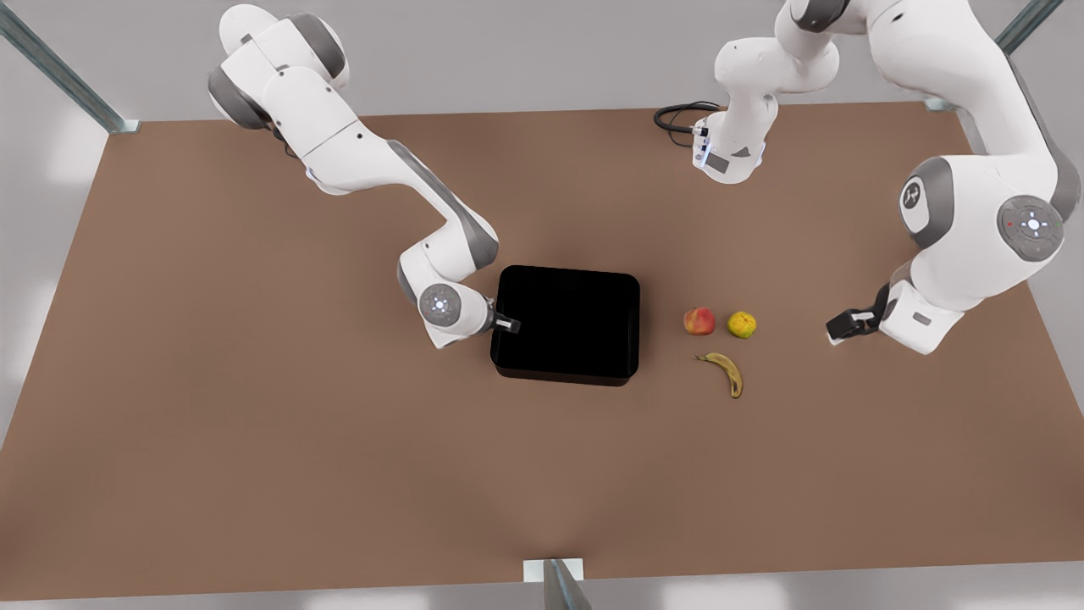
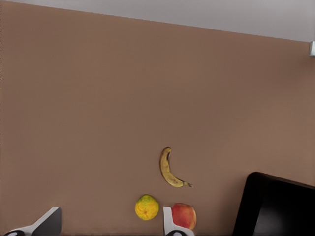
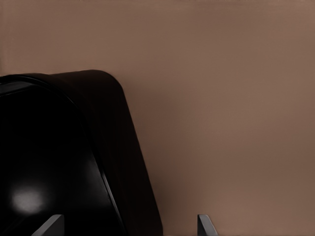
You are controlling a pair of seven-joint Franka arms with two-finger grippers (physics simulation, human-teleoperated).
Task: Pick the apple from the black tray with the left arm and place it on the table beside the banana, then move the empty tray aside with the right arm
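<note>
The brown table point(image 1: 254, 440) holds the apple point(image 1: 699, 321) beside the banana point(image 1: 725, 371). The right gripper point(image 1: 506, 323) (fingers spread wide) straddles the black tray point(image 1: 566, 324) wall; it could slip. The left gripper point(image 1: 838, 327) waits, fingers apart.

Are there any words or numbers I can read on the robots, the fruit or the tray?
No, none can be read.
The black tray, apple and banana carry no words.
A round emblem on an arm joint at the front view's right is too small to read.
</note>
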